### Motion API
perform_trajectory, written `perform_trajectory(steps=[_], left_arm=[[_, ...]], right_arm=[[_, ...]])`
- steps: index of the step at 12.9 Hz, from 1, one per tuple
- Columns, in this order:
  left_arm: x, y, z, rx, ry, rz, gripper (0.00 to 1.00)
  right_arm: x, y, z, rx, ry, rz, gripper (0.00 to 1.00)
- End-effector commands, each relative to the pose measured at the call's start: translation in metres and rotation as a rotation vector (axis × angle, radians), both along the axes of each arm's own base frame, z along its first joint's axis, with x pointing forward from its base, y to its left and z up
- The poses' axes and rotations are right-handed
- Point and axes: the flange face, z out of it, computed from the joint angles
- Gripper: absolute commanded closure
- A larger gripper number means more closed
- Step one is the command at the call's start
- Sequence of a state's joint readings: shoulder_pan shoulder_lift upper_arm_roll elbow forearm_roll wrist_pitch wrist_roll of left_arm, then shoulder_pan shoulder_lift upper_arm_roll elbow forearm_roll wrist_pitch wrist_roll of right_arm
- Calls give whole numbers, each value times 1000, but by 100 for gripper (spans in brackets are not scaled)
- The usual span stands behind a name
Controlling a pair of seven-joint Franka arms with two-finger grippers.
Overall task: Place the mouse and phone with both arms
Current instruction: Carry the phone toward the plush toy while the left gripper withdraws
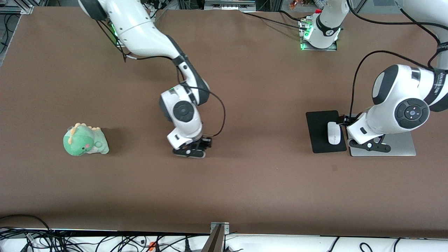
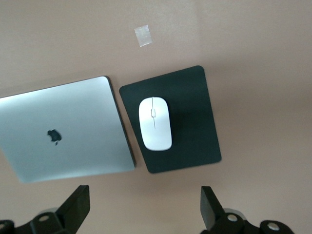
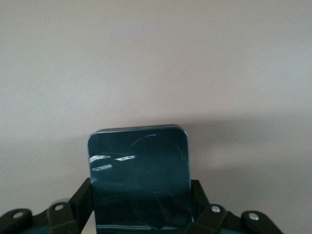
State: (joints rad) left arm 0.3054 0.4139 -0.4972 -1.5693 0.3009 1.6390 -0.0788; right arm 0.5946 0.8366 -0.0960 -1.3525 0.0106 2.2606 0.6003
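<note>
The white mouse (image 1: 334, 133) lies on a black mouse pad (image 1: 318, 129) toward the left arm's end of the table. It also shows in the left wrist view (image 2: 155, 123). My left gripper (image 1: 369, 146) is open and empty above the laptop's edge beside the pad, and its fingers (image 2: 78, 204) stand wide apart. My right gripper (image 1: 190, 152) is low at the table's middle. In the right wrist view its fingers (image 3: 82, 195) are shut on the sides of the glossy black phone (image 3: 139, 165). In the front view the phone is hidden under the gripper.
A closed silver laptop (image 1: 399, 147) lies beside the mouse pad, also in the left wrist view (image 2: 63, 131). A green plush dinosaur (image 1: 85, 140) sits toward the right arm's end. A small piece of tape (image 2: 143, 35) is on the table near the pad.
</note>
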Motion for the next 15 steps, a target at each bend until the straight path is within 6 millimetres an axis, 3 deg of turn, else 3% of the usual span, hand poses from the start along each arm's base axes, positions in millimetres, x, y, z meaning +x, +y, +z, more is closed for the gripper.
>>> perform_trajectory(steps=[1,4,6,7,10,12,14,15], left_arm=[[5,-11,48,-13,10,-4,0],[8,-5,114,-33,-59,15,0],[-5,5,159,-71,-110,61,0],[-16,31,184,-84,-151,129,0],[-45,39,205,-97,-214,162,0],[-64,48,199,-101,-289,173,0],[-96,39,197,-109,-343,150,0],[-104,40,198,-114,-340,155,0]], right_arm=[[20,-53,39,-16,43,111,39],[42,-118,41,-35,73,169,39],[52,-166,31,-43,98,208,38],[51,-186,19,-47,124,216,38],[46,-217,-8,-49,160,184,38],[42,-221,-20,-49,156,181,38],[35,-237,-47,-46,138,162,37],[32,-239,-53,-45,129,162,32]])
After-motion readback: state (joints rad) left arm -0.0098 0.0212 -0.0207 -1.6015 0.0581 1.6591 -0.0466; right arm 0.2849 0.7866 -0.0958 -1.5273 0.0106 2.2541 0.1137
